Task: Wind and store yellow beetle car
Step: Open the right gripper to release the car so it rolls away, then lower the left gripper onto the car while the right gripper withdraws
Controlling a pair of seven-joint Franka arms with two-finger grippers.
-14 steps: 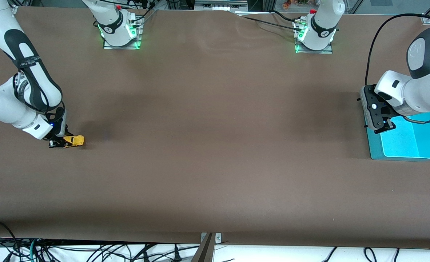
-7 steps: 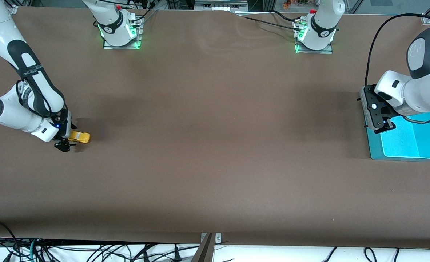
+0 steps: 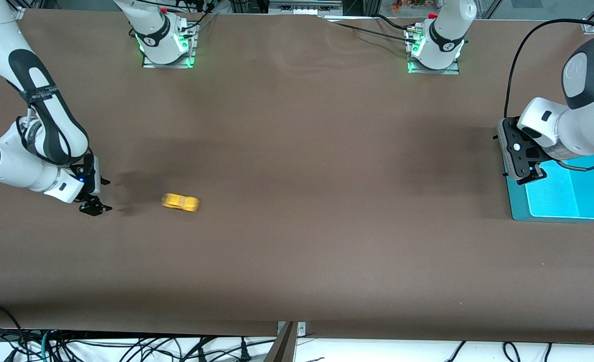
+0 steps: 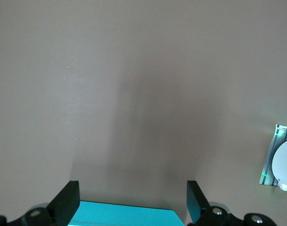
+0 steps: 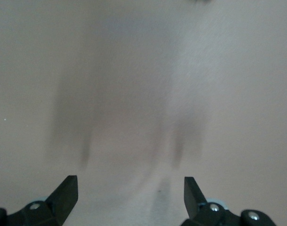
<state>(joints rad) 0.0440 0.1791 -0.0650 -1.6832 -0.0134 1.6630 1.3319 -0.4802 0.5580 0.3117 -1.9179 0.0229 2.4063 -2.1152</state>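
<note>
Since a moment ago, the yellow beetle car (image 3: 180, 202) has left our right gripper (image 3: 95, 197) and rolled away across the table (image 3: 297, 261), toward the left arm's end. It looks a bit blurry in the front view, so we think it is rolling by itself.

Nearest to the front camera is bare brown table. A little farther up, the car sits on the table, apart from our right gripper. Our right gripper is low over the table at the right arm's end. Its jaws are wide open and hold nothing; in the right wrist view we see both fingers (image 5: 63, 192) with only table between them.

Farther along, at the left arm's end, lies a blue tray (image 3: 586, 193). Our left gripper (image 3: 525, 171) waits over the edge of that tray. Its jaws are wide open too, and empty, with its fingers (image 4: 67, 201) well apart.

We think the car is very light and hard, with a shiny, slippery shell. It rolls easily, so a bump could send it off. We judge the best hold is across its two flat sides, low by the wheels, with the jaws coming down from above once it stops. We think it goes in the tray after that.
</note>
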